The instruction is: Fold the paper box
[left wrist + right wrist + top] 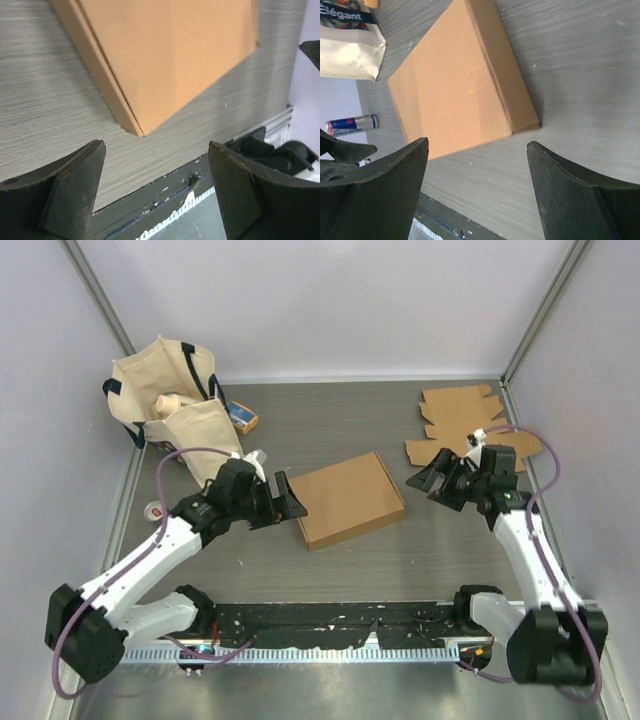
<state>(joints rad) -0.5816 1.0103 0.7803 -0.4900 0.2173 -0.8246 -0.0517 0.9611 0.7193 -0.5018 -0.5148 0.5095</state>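
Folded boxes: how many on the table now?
1. The folded box lies mid-table; the far-right cardboard is unfolded blanks. The bag could hide more.

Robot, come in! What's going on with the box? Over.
Left claw open, empty. Right claw same. Box closed, lying between them, not held. Nothing blocking.

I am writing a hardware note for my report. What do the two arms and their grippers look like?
Both the left arm and the right arm have white links with bulky black joints and black bases. A thin purple cable loops loosely along each arm. The left gripper and right gripper are black, with broad, curved, matte fingers.
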